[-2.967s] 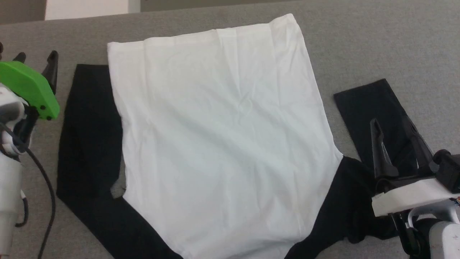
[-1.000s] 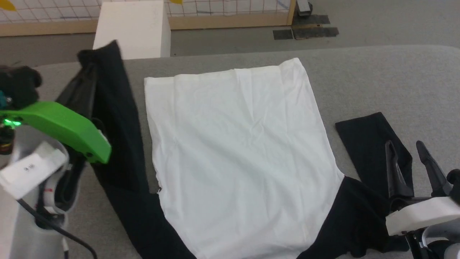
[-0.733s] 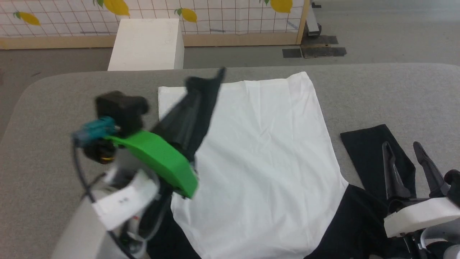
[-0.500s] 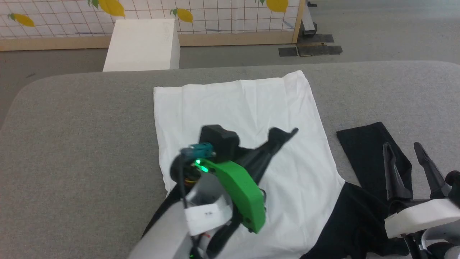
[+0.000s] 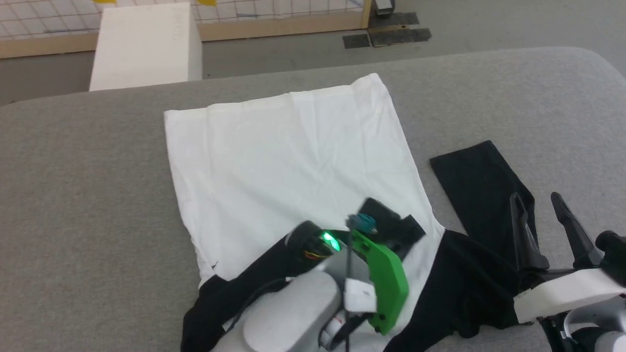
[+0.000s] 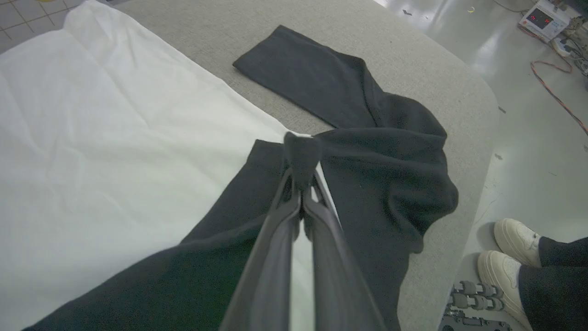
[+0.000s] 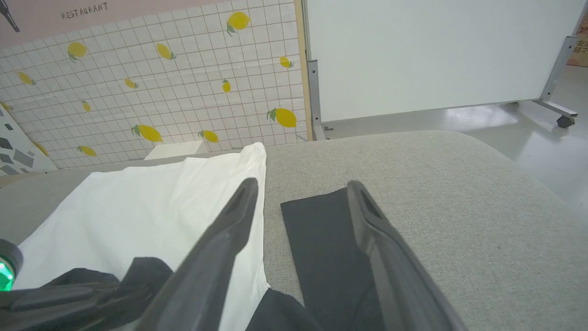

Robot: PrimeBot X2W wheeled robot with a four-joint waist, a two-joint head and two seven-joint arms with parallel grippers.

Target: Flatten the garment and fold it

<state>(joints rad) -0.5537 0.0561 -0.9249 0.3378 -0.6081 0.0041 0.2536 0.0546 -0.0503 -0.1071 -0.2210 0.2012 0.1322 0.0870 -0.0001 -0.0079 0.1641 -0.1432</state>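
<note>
The soft white cotton T-shirt with black sleeves (image 5: 293, 161) lies on the grey fabric-covered tabletop (image 5: 73, 195). Its white body is spread flat, hem at the far side, shoulders toward me. That part looks flattened enough, so I judge the step in hand is folding sleeve 1 inward.

My left hand (image 5: 408, 233) is clamped tight on the cuff end of the left black sleeve (image 5: 234, 288). In the left wrist view the 2 fingers (image 6: 275, 239) press together and the cloth bunches over the tips. I hold it at the cuff so the whole sleeve trails behind as 1 strip and lands across the near part of the white body. The cuff sits just beside the bunched black cloth at the right shoulder. Whether the cuff touches the shirt below, I cannot tell.

The right black sleeve (image 5: 469, 176) lies flat on the tabletop, angled out from the body and not yet folded. My right hand (image 5: 534, 200) hovers above it with fingers spread wide, holding nothing. I judge it waits there to take sleeve 2 next.

The shoulder bunch probably needs smoothing before the right sleeve folds clean. The plain white box (image 5: 146, 46) stands on the floor beyond the far edge of the tabletop and plays no part.
</note>
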